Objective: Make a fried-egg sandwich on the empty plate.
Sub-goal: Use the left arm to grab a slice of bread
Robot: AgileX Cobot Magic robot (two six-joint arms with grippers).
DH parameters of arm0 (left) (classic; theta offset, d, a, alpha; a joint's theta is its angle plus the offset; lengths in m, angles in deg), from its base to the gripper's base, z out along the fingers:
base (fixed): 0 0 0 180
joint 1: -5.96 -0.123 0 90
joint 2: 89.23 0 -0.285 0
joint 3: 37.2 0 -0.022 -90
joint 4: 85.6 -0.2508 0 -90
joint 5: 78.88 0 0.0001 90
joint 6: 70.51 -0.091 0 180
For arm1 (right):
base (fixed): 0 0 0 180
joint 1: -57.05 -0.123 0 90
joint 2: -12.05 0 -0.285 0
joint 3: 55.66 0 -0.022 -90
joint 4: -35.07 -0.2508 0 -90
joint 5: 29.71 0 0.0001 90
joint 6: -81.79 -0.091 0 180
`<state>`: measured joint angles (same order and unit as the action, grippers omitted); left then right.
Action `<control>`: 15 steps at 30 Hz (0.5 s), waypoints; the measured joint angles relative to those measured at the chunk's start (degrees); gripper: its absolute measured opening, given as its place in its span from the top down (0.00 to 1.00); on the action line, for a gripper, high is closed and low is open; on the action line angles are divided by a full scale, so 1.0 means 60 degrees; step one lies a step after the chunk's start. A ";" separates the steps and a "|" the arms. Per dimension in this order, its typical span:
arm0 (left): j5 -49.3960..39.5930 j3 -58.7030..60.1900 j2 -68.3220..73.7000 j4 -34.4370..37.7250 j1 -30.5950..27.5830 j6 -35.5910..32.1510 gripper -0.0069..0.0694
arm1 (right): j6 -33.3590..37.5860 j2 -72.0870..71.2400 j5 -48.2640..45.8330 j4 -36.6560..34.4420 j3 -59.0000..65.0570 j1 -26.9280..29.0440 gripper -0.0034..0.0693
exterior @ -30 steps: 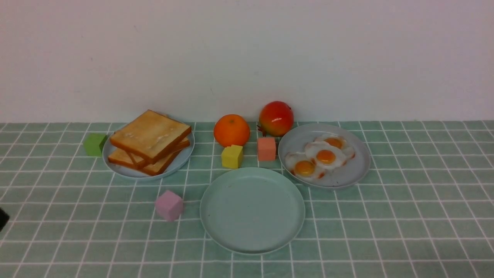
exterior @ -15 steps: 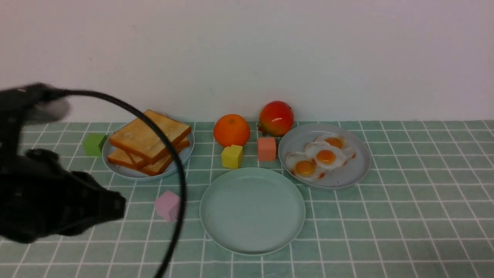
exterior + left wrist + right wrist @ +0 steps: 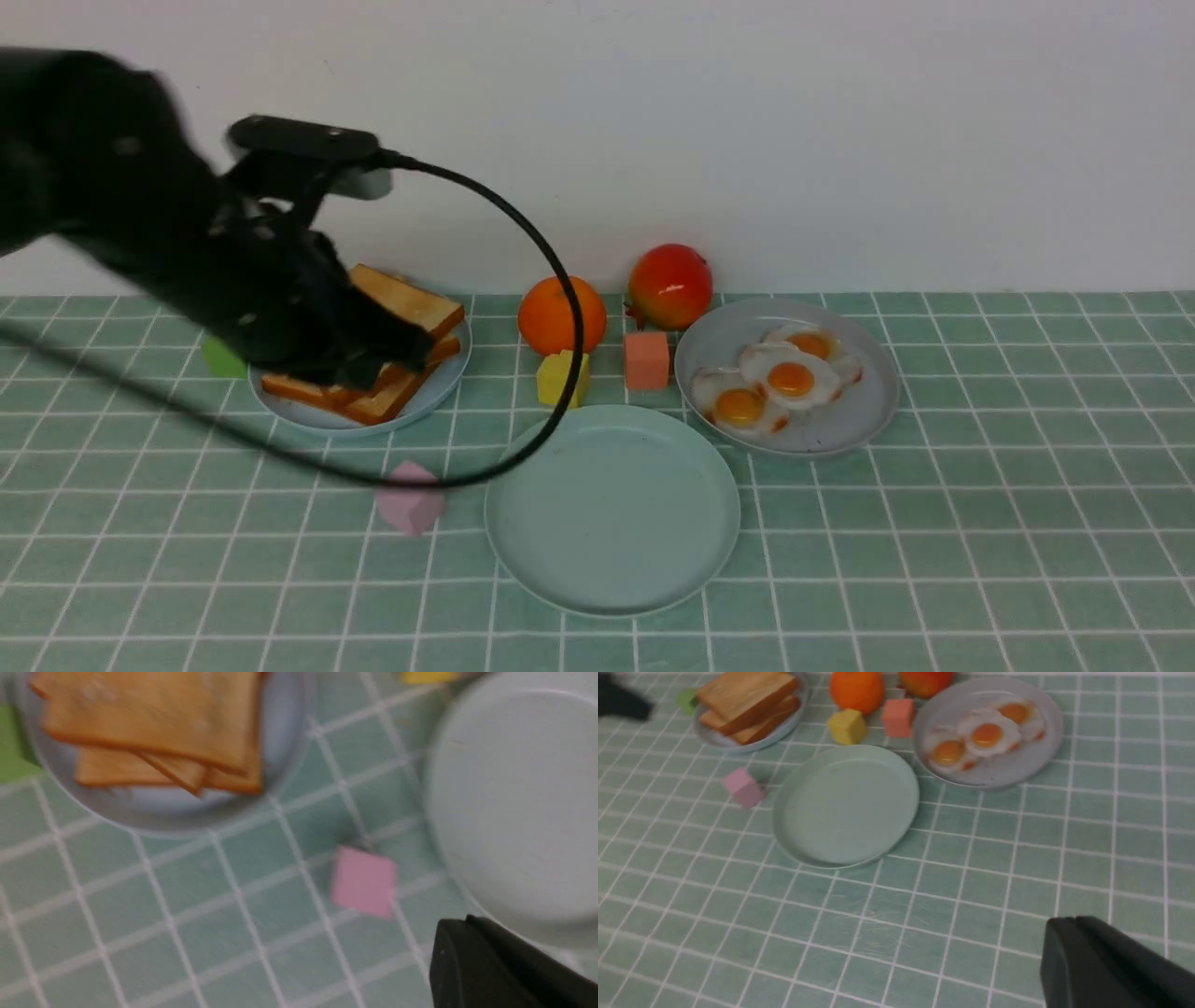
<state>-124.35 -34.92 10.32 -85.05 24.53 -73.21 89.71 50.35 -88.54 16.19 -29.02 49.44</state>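
The mint-green empty plate point(image 3: 611, 509) lies at the front middle with nothing on it; it also shows in the left wrist view point(image 3: 514, 788) and the right wrist view point(image 3: 845, 805). Toast slices point(image 3: 411, 313) are stacked on a pale blue plate point(image 3: 439, 387). Three fried eggs point(image 3: 789, 378) lie on a grey-lilac plate point(image 3: 840, 429). My left gripper point(image 3: 411, 355) is shut and empty, and it hangs in front of the toast stack, hiding part of it. Its closed tips show in the left wrist view point(image 3: 460, 924). My right gripper point(image 3: 1069, 924) is shut and empty, out of the front view.
An orange point(image 3: 551, 313) and a red fruit point(image 3: 669, 285) stand at the back. A yellow cube point(image 3: 555, 378), a salmon cube point(image 3: 645, 359), a pink cube point(image 3: 411, 509) and a green cube point(image 3: 217, 359) lie around the plates. The left arm's black cable point(image 3: 560, 308) loops over the table.
My left arm has swung in from the front left edge, down and back, and now hangs in front of the toast plate. The objects have not moved.
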 joint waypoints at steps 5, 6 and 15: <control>-0.0371 -0.1835 0.1966 -0.1322 0.0000 0.0451 0.90 | 0.0053 0.1040 -0.0349 0.0435 -0.1096 -0.1287 0.95; -0.0432 -0.2120 0.2262 -0.1496 0.0000 0.0539 0.90 | 0.0053 0.1126 -0.0384 0.0475 -0.1166 -0.1448 0.95; -0.0748 -0.3795 0.4228 -0.2326 -0.0117 0.0451 0.67 | 0.0084 0.1335 -0.0523 0.0704 -0.1244 -0.1880 0.94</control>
<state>-128.84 -57.69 35.69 -99.01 23.83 -70.51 90.22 58.36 -91.68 20.42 -36.48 38.16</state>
